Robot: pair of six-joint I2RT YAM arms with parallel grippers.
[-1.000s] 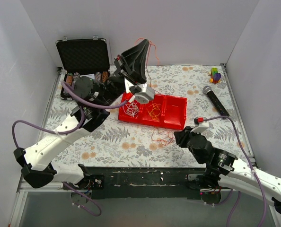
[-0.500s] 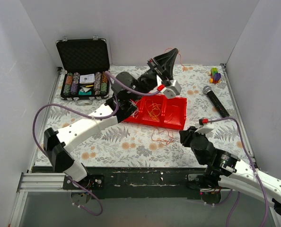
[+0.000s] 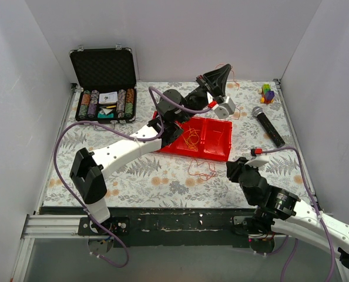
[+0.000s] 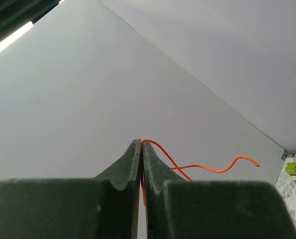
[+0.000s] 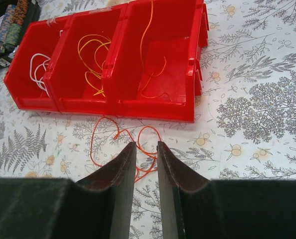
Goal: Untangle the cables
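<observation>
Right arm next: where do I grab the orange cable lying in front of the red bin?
Pinch the bunched loops of the orange cable nearest the right gripper, coming straight down: it lies low on the table, so a sideways approach would push it.

table (image 3: pixel 133 174) carries red bin (image 3: pixel 217 154), chip case (image 3: pixel 103 70), microphone (image 3: pixel 267 124), toy blocks (image 3: pixel 268 93), loose orange cables (image 3: pixel 202 170).

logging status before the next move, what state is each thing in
left pincer: shut on orange wire
right pincer: open, empty
orange tangle: on tablecloth, outside red bin
red bin: wire in each compartment
poker chip case: lid open
</observation>
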